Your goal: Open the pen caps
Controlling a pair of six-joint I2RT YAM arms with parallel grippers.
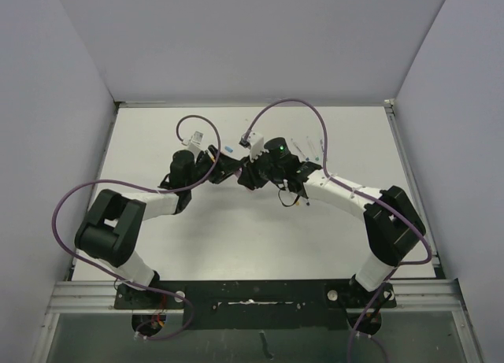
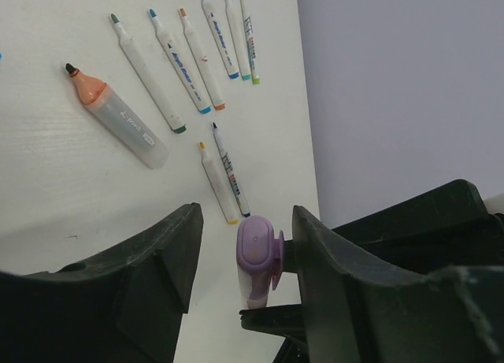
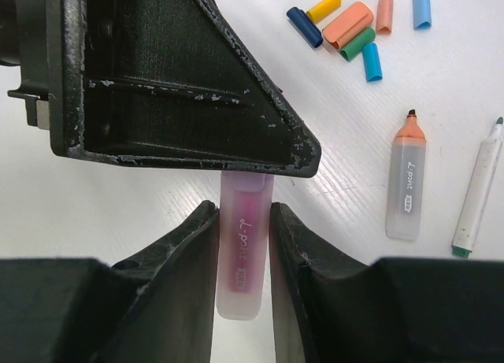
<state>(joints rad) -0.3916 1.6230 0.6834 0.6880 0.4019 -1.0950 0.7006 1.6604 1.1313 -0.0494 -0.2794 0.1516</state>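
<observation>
Purple cap of a highlighter sits nearest, between the fingers of my left gripper. That gripper is partly open, with a gap on one side, and grips nothing yet. My right gripper is clamped on the highlighter's pale barrel, I judge to steady it for pulling the cap off. Beyond, uncapped pens and an orange highlighter lie on the surface. Farther off, removed pen caps lie loose in a cluster. No container is visible.
</observation>
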